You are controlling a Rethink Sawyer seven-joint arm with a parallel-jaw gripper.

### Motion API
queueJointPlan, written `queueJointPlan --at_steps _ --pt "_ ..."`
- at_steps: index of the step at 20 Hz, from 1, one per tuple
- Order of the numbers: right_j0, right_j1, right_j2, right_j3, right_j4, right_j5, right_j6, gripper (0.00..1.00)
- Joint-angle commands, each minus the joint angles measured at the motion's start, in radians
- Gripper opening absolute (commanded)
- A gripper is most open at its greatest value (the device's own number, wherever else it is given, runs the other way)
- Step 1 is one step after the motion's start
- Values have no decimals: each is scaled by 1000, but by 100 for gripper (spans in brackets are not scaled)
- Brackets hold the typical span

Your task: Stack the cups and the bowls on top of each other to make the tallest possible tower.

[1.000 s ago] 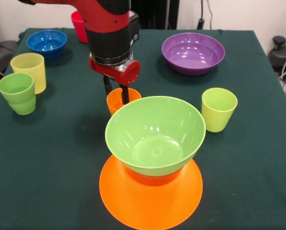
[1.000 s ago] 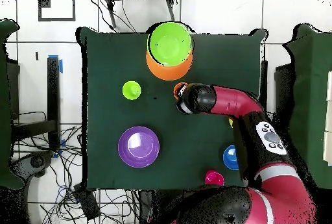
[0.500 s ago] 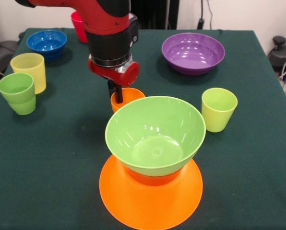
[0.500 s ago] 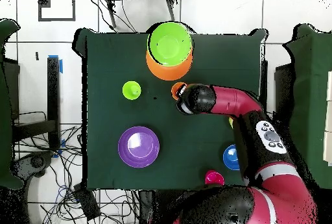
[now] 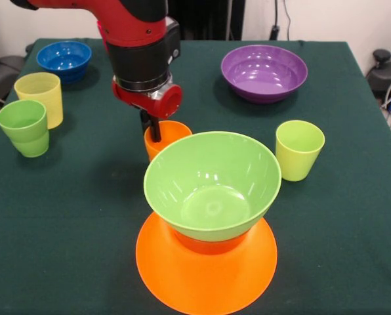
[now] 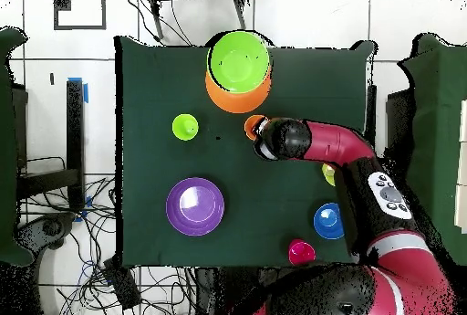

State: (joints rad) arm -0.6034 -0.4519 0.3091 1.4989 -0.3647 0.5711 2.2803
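Gripper (image 5: pixel 155 131) directly above orange cup (image 5: pixel 169 134), one dark finger down inside its rim; whether it is clamped on the wall cannot be told. Cup upright on the table, just behind the tower (image 5: pixel 208 262). In front of it, green bowl (image 5: pixel 212 180) tops that tower; placement means moving toward the camera and up.

The arm (image 5: pixel 126 26) has glossy red shells over a black cylindrical wrist section, ending in a red collar with a round silver fitting. A thin black finger (image 5: pixel 155 128) projects below. In the overhead view, a grey panel with dark buttons sits on the arm's black link.
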Motion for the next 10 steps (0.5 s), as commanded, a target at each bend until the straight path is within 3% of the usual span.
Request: queueJointPlan --at_steps 1,10 --pt "-34 -3 57 5 -101 106 -279 0" --pt "-92 -50 66 65 -128 130 -295 0"
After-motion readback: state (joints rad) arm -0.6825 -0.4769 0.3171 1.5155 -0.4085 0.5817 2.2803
